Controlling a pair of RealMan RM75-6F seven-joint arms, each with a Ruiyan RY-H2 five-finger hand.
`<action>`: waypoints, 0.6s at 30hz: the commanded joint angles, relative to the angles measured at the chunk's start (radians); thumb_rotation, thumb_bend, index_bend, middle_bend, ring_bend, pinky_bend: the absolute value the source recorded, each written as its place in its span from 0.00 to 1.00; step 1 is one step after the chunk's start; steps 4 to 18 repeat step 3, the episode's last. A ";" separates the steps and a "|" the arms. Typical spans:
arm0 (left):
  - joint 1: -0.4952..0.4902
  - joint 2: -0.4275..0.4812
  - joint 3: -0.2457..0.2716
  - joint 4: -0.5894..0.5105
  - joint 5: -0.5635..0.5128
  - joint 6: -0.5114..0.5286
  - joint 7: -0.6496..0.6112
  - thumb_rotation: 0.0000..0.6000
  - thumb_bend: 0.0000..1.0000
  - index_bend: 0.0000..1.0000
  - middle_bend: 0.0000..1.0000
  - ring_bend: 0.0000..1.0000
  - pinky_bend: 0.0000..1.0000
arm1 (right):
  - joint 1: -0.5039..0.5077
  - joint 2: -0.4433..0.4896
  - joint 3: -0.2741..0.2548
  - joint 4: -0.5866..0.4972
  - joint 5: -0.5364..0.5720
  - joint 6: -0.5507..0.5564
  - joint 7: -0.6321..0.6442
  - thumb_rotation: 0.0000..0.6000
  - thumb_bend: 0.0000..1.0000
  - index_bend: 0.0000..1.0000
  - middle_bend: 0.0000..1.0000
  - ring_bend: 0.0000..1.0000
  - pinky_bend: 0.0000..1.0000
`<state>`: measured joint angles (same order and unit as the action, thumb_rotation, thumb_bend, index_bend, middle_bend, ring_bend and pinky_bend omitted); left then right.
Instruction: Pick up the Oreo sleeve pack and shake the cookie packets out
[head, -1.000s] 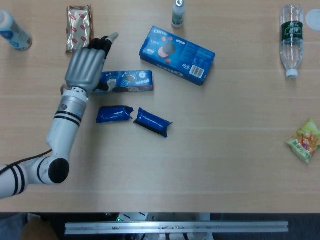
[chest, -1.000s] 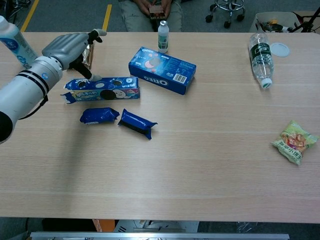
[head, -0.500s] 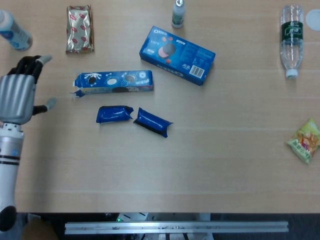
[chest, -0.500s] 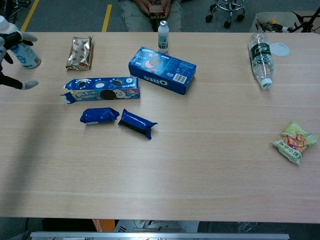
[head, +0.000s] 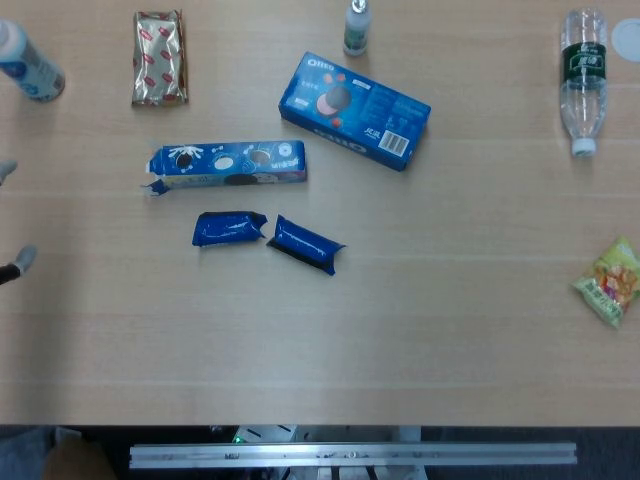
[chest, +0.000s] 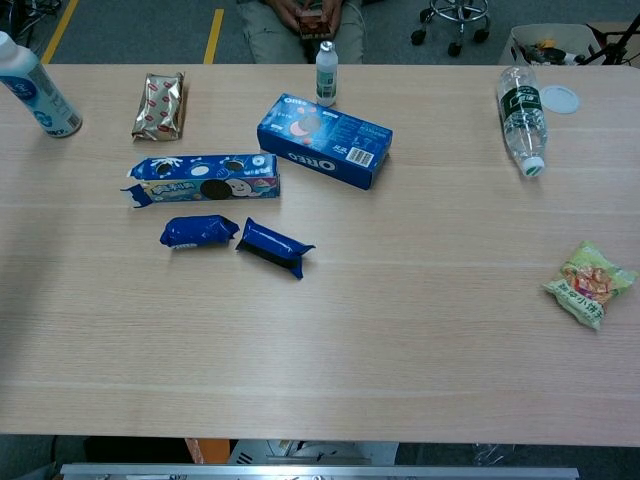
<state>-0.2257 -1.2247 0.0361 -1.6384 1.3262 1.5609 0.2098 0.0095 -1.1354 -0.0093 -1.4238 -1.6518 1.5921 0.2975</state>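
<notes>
Overhead, head view:
Left hand (head: 12, 262): only pale fingertips at the left frame edge; grip cannot be told.
Sleeve pack (head: 228, 164): long flat blue carton, torn left end, lying on wood-grain table (head: 450, 320).
Packets (head: 230, 228): two glossy crinkled blue pouches just below it.

Chest view:
Blue box (chest: 323, 140): behind the sleeve pack (chest: 203, 178).
Foil wrapper (chest: 160, 104): shiny.
Right hand: out of sight.

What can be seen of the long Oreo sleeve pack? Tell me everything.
The Oreo sleeve pack is a long, narrow blue carton printed with cookie pictures. It lies flat on the table, lengthwise left to right, its left end torn open with flaps sticking out. Nothing touches it; two blue cookie packets lie apart just in front of it.
</notes>
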 joint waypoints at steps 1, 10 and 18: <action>0.026 0.007 0.001 -0.011 0.013 0.025 0.004 1.00 0.15 0.19 0.24 0.20 0.37 | -0.001 0.001 -0.001 -0.005 -0.003 0.003 -0.003 1.00 0.30 0.73 0.58 0.57 0.59; 0.042 0.012 -0.004 -0.018 0.019 0.038 -0.006 1.00 0.15 0.19 0.24 0.20 0.37 | -0.001 0.002 -0.002 -0.008 -0.005 0.005 -0.007 1.00 0.30 0.73 0.58 0.57 0.59; 0.042 0.012 -0.004 -0.018 0.019 0.038 -0.006 1.00 0.15 0.19 0.24 0.20 0.37 | -0.001 0.002 -0.002 -0.008 -0.005 0.005 -0.007 1.00 0.30 0.73 0.58 0.57 0.59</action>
